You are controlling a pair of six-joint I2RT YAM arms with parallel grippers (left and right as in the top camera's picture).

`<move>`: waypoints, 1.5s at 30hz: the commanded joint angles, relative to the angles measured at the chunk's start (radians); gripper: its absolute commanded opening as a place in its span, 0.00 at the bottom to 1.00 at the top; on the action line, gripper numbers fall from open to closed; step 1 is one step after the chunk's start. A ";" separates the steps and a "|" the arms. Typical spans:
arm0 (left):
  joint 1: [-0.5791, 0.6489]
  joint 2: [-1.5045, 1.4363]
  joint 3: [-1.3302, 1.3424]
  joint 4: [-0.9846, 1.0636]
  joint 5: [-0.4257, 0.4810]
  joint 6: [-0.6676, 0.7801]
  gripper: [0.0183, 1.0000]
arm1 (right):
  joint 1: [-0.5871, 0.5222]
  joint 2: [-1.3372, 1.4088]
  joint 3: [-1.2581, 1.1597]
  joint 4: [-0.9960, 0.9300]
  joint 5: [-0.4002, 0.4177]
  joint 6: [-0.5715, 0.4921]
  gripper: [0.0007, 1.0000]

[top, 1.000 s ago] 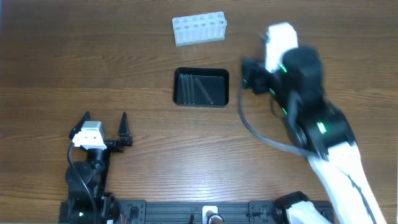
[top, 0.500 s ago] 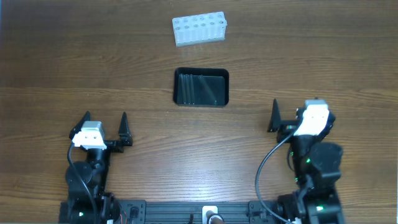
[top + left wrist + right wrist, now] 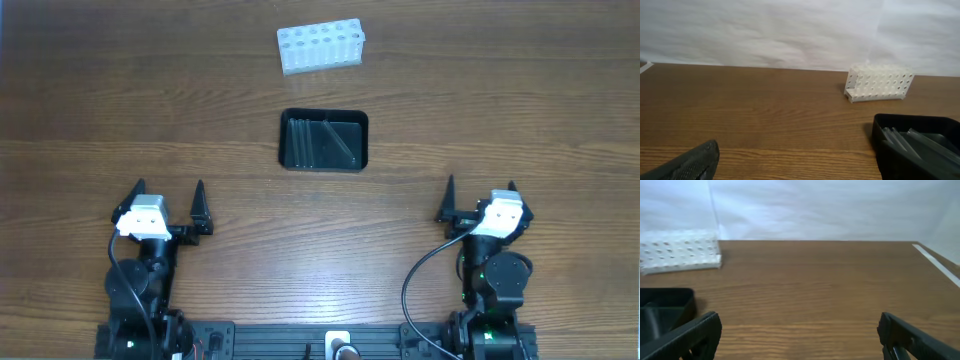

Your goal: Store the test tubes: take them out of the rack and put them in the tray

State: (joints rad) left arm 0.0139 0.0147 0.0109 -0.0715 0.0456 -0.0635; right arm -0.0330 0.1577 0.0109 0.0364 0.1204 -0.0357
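Nearest the bases: left gripper [image 3: 168,188] and right gripper [image 3: 480,186], each spread wide, holding nothing (well apart from everything). Farther out: black tray [image 3: 283,140], clear test tubes [image 3: 320,143] lying inside. Beyond, white rack [image 3: 320,47], apart from tray.

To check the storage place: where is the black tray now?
In the top view, the black tray sits mid-table, just on the arms' side of the white rack.

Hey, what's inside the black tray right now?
Clear test tubes lie flat in the tray: several side by side, and a slanted tube beside them. They are see-through and packed close, so an exact count cannot be told.
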 commanded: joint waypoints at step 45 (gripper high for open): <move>0.006 -0.008 -0.005 -0.003 0.010 0.007 1.00 | -0.003 -0.152 -0.006 -0.100 0.001 -0.006 0.99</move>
State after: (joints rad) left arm 0.0139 0.0147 0.0109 -0.0715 0.0456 -0.0635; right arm -0.0422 0.0158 0.0109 -0.0597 0.1196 -0.0376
